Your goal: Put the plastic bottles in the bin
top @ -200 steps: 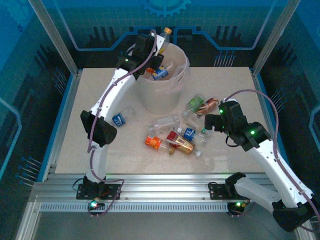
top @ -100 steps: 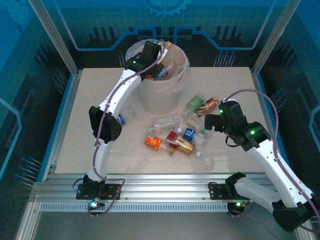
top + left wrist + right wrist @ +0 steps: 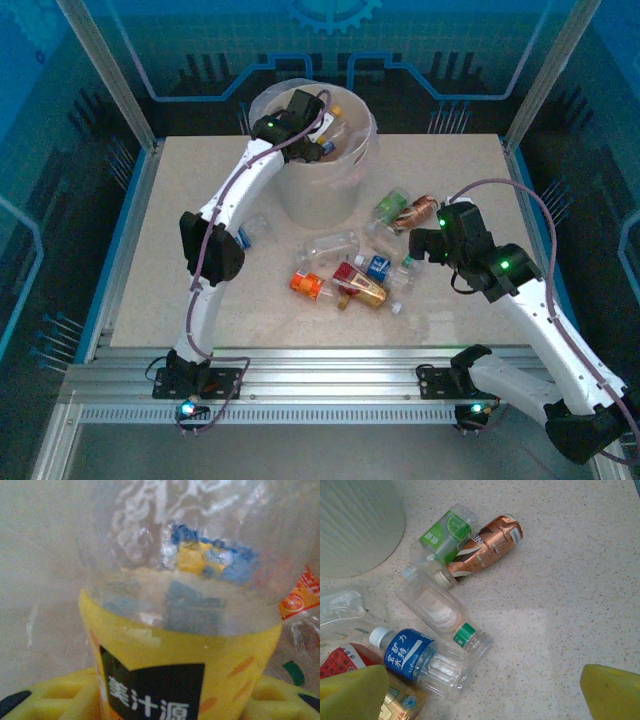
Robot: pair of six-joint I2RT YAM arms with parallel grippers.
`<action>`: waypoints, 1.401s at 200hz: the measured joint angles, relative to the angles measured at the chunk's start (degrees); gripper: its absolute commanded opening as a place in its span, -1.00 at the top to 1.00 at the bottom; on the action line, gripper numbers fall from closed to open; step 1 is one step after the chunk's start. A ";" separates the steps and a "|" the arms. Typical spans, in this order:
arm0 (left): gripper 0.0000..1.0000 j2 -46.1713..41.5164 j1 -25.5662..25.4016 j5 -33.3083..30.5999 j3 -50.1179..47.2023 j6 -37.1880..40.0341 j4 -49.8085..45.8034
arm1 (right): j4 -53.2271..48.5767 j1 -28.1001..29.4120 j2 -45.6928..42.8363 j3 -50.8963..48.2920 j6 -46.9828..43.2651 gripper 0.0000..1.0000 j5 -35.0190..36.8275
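Jaws of the left gripper (image 3: 167, 706) are seen on both sides of a yellow-label bottle (image 3: 190, 645) inside the bin (image 3: 322, 196); whether it is gripped cannot be told. More bottles (image 3: 350, 272) are scattered on the counter (image 3: 180, 190) right of the bin. Over them the right gripper (image 3: 480, 696) is held with jaws wide apart.

table (image 3: 560, 580): speckled beige
bin (image 3: 355, 525): whitish
yellow bottle (image 3: 175, 670): yellow label, black panel
blue bottle (image 3: 415, 655): blue label, white cap
copper bottle (image 3: 487, 547): copper, white streaks
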 measured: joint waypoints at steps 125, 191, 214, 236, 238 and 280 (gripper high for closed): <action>-0.52 0.00 -0.81 1.92 0.46 0.02 -10.01 | 0.00 0.00 0.00 0.00 0.02 -0.99 0.00; -0.98 -0.26 -1.38 1.60 6.82 -0.63 -9.62 | 0.04 0.00 0.00 0.00 0.00 -0.99 -0.02; -0.98 -1.25 -1.64 1.60 6.84 -1.31 -7.98 | 0.04 0.00 0.00 0.00 0.00 -0.99 -0.02; -0.98 -3.41 -1.86 1.68 6.84 -1.79 -6.54 | 0.04 0.00 0.00 0.00 0.00 -0.99 0.00; -0.98 -3.78 -1.90 1.68 6.84 -1.84 -6.36 | 0.04 0.00 0.00 0.00 0.00 -0.99 0.00; -0.98 -12.81 -2.16 1.73 6.16 -3.30 -2.32 | 0.04 0.00 0.00 0.00 0.00 -0.99 0.00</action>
